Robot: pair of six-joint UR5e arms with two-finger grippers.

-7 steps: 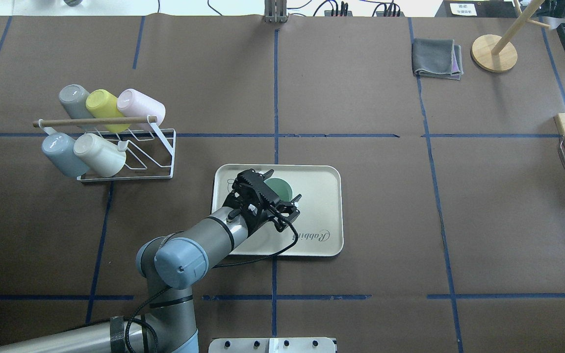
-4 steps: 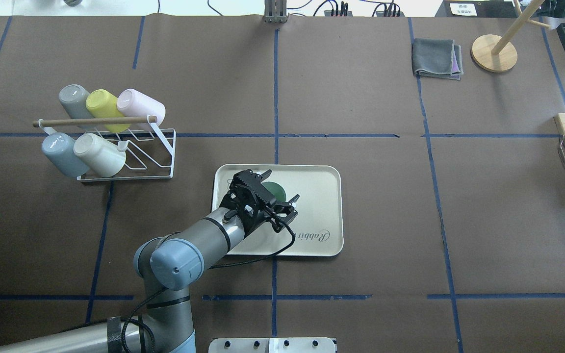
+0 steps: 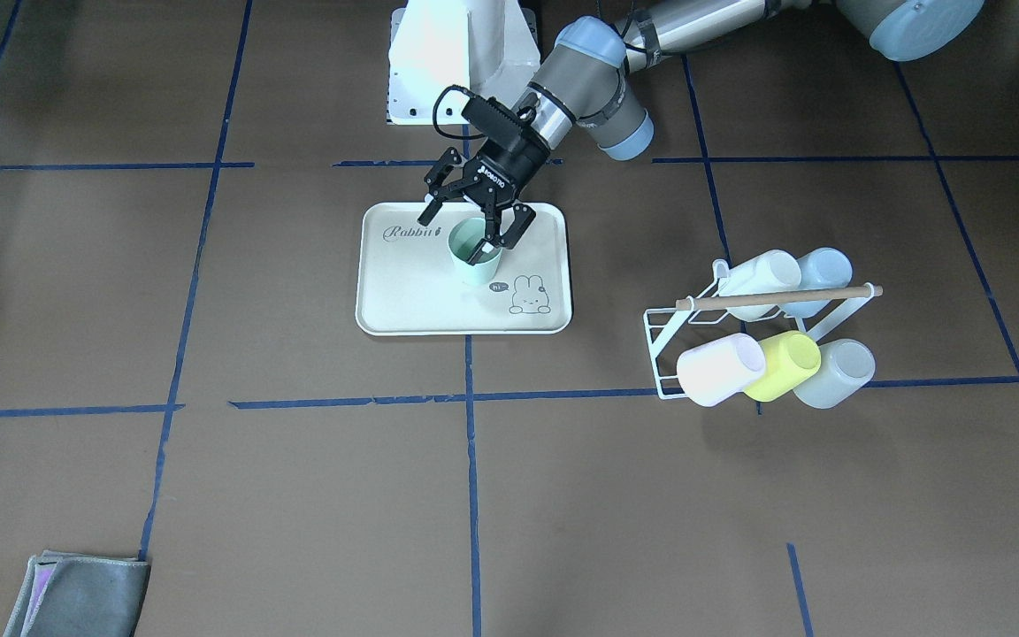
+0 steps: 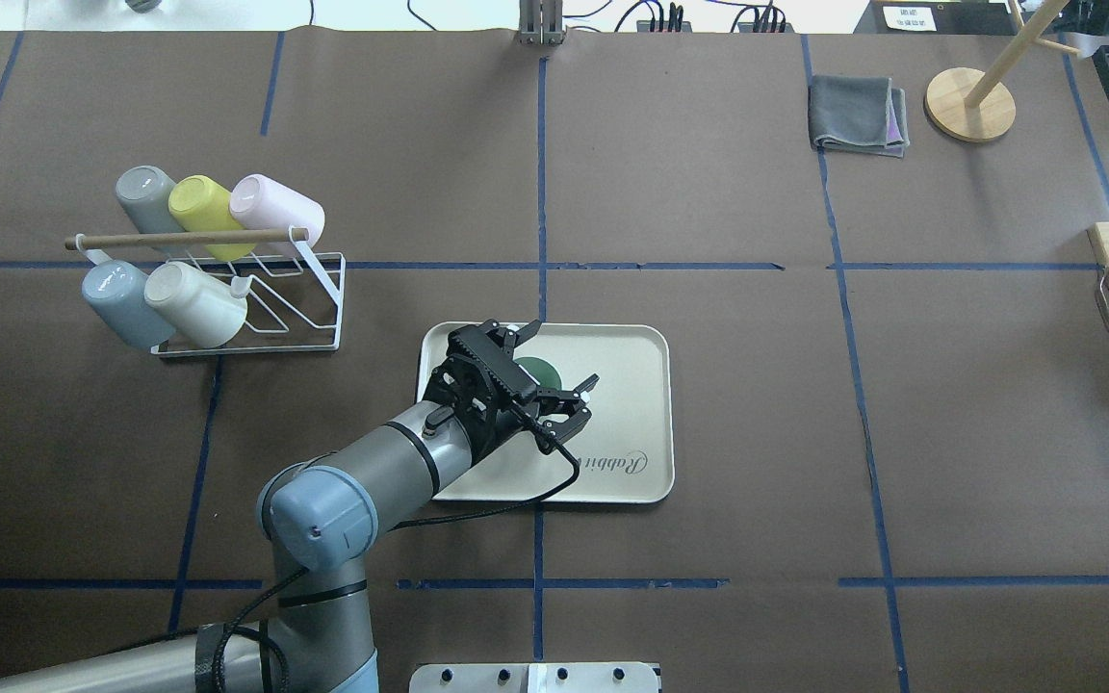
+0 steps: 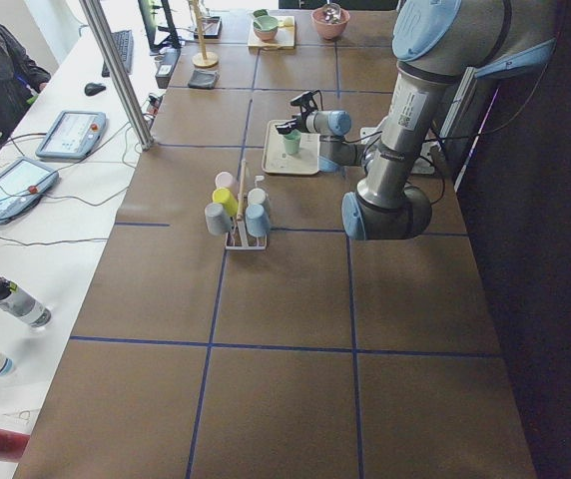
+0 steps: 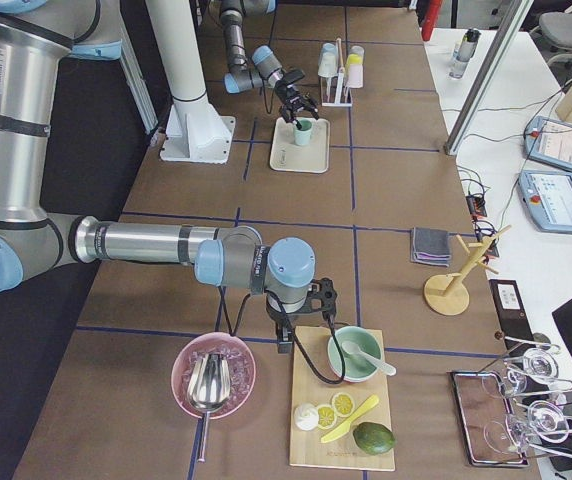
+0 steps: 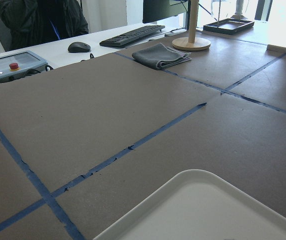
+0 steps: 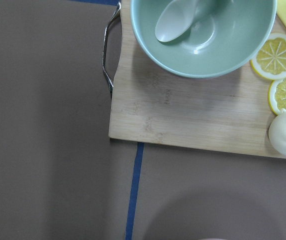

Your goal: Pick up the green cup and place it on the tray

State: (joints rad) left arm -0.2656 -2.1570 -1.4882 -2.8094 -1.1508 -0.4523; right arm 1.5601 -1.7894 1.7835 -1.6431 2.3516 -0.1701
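Green cup [image 3: 474, 257]: upright on tray [image 3: 403, 305], upper centre of frame; placement appears done.
Left fingers [image 3: 429, 211]: spread either side of the cup, not pinching it; only withdrawal seems left to do.
Right arm [image 6: 146, 243]: by cutting board [image 6: 316, 450]; fingers open.
Lettering: "Rabbit" on tray; "hi~" beside rabbit drawing [image 3: 527, 296].

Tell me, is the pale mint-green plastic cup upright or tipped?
Upright: the pale mint-green plastic cup stands mouth-up on the cream rectangular tray.
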